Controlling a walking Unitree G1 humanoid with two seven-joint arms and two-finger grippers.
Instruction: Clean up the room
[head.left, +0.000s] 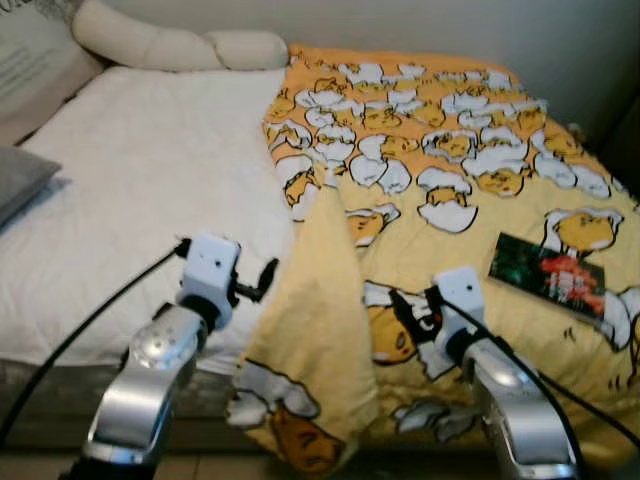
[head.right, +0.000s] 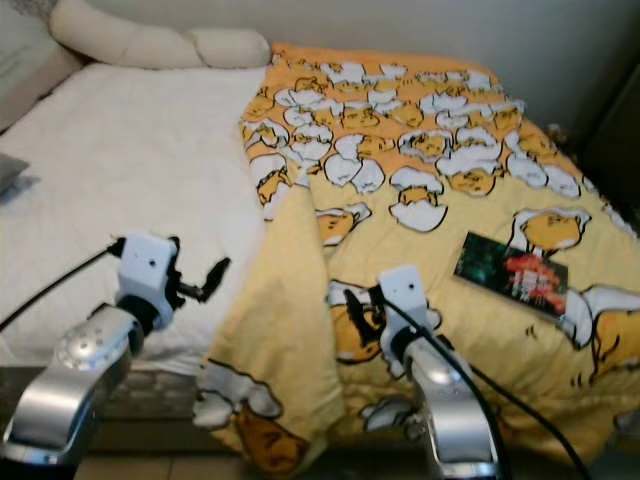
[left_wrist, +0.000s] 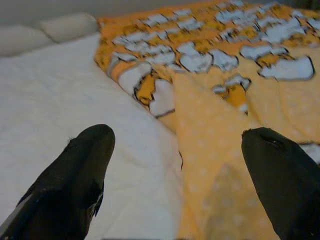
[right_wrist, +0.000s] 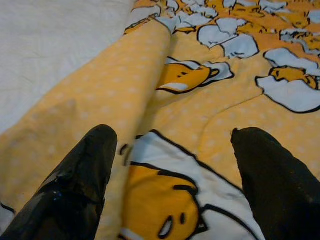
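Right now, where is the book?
The book lies on the yellow blanket on the robot's right side, just beyond the right gripper.

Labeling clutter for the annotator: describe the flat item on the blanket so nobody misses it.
On the bed, look to the robot's right half, covered by the yellow cartoon-egg blanket. Near that blanket's right edge, beyond the right gripper, lies a book: thin, dark green with red print, the only dark rectangle there.

This is a bedroom in a home. A bed (head.left: 150, 180) with a white sheet fills the scene, with pillows (head.left: 180, 45) at its head against a plain wall (head.left: 450, 25). A yellow cartoon blanket (head.left: 450, 180) covers half of it.
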